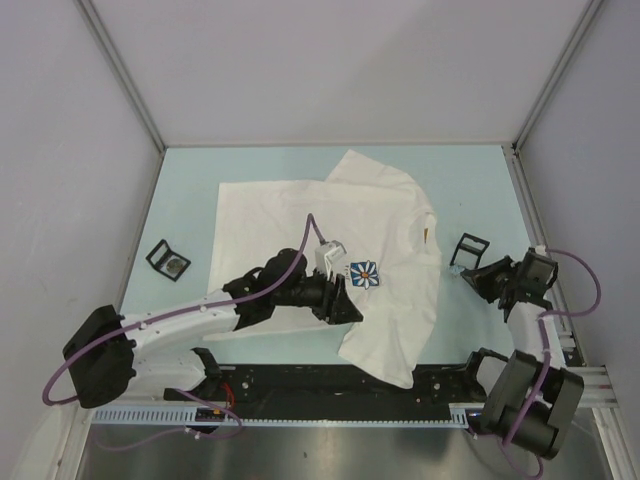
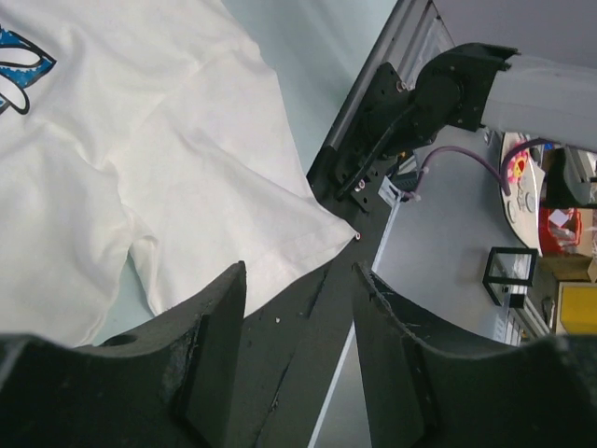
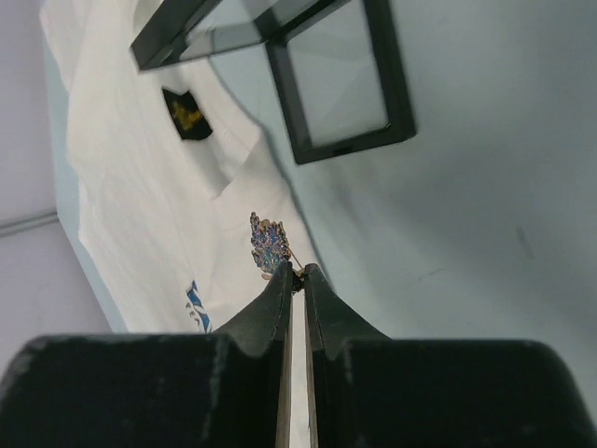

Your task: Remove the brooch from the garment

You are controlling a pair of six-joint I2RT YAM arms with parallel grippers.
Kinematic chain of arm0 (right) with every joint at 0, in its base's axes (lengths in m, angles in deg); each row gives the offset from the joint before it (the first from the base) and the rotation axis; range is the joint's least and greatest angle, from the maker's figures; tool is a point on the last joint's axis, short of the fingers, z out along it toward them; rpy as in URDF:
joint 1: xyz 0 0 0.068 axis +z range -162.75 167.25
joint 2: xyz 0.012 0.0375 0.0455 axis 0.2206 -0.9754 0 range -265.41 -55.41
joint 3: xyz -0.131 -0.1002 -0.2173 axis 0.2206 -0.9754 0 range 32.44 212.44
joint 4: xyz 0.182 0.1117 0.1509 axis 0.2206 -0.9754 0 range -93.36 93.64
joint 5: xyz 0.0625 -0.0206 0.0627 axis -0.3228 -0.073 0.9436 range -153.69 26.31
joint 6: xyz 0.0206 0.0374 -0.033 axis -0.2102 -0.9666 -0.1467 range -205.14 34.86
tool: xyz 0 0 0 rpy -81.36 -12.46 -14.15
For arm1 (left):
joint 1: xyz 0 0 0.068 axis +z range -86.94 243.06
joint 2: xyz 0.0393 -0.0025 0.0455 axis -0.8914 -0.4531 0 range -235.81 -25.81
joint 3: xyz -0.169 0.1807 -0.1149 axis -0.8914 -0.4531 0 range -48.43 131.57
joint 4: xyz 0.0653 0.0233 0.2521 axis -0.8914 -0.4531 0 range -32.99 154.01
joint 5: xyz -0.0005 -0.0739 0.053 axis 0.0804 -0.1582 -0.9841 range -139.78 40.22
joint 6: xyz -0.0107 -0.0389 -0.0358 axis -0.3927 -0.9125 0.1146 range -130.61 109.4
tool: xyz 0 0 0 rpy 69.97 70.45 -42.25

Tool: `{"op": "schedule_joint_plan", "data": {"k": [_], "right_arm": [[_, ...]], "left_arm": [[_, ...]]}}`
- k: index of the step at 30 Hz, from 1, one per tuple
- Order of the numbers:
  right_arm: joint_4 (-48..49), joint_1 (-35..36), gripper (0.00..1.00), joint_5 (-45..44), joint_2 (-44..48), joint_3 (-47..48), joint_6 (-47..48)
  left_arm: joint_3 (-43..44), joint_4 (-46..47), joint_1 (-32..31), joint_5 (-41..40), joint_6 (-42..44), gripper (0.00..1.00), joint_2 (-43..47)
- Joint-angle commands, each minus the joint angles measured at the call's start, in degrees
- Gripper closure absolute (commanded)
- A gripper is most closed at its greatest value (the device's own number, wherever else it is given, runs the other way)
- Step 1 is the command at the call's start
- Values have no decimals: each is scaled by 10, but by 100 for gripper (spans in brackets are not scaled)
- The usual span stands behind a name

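The garment, a white T-shirt [image 1: 300,215], lies spread on the table with a blue-and-white flower print [image 1: 364,273] on the chest. My right gripper [image 1: 468,276] hangs just right of the shirt's edge. In the right wrist view it [image 3: 297,273] is shut on the pin of the brooch [image 3: 269,245], a small blue-purple, leaf-shaped jewel that stands up from the fingertips, seen against the shirt [image 3: 140,187]. My left gripper [image 1: 350,310] rests over the shirt below the print. Its jaws [image 2: 298,280] stand apart with nothing between them, near the shirt's lower sleeve.
A small square black frame [image 1: 468,247] lies just beyond my right gripper and shows in the right wrist view [image 3: 345,84]. Another black frame [image 1: 168,261] lies at the left of the table. A black rail [image 1: 330,385] runs along the near edge.
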Motion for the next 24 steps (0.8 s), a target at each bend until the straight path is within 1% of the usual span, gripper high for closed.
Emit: {"op": "schedule_joint_plan", "data": {"k": [1, 5, 8, 11, 19, 24], "right_arm": [[73, -54, 100, 49, -59, 26, 15], [112, -74, 100, 44, -100, 38, 33], [136, -79, 100, 49, -134, 42, 39], [164, -80, 100, 49, -146, 43, 39], [219, -73, 100, 40, -188, 49, 24], [230, -54, 100, 26, -221, 60, 15]], "left_arm": [[33, -43, 2, 22, 30, 46, 23], [44, -49, 4, 36, 38, 46, 17], [52, -71, 6, 42, 47, 46, 10], [59, -78, 9, 48, 57, 46, 1], [63, -70, 16, 67, 59, 46, -11], [62, -66, 23, 72, 59, 45, -13]]}}
